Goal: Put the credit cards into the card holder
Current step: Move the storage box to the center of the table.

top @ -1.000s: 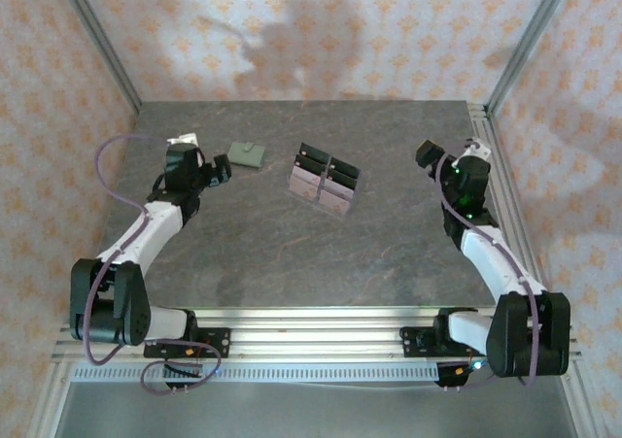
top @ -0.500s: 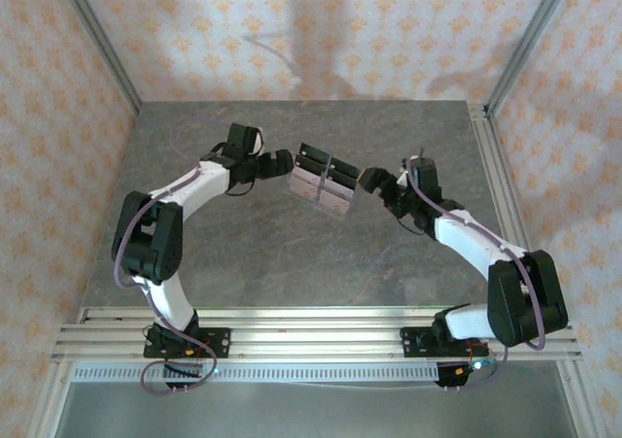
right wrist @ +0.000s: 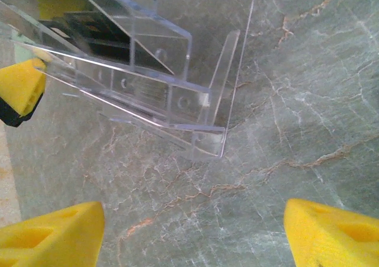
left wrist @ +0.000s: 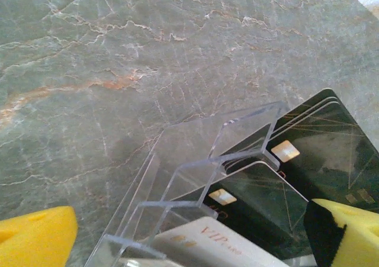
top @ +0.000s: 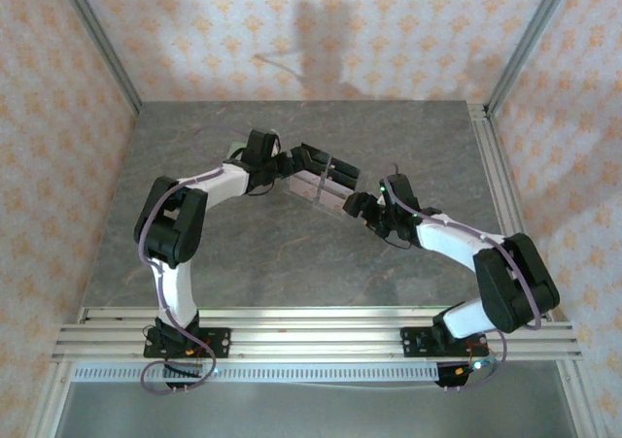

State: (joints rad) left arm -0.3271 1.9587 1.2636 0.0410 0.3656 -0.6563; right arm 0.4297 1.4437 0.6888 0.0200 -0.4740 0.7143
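Orange-flowered wallpaper closes in the cell, and a grey-green marbled table [top: 292,263] fills the floor of it. Toward the back of its middle we see a clear stand [top: 326,178], a stepped plastic rack. Credit cards [top: 309,185], pale grey-mauve, sit in its nearer tiers, and black credit cards fill the farther ones. From the left wrist we read "VIP" on one pale card, and the black cards above it bear gold chip marks.

The left gripper [top: 282,163] meets the stand at its left end. Its jaws are spread wide and grip nothing. Its yellow pads [left wrist: 35,237] sit low at either side of the wrist view with the stand's tiers between them. We cannot tell whether they touch the plastic.

The right gripper [top: 358,205] is at the stand's near right corner. Its jaws are also apart and hold nothing. Its pads [right wrist: 53,234] hang over bare table, with the stand's corner just ahead of them.

Of the card holder [top: 236,150] we make out only a sage sliver left of the stand, mostly hidden behind the left arm's wrist; folded or not, we cannot tell
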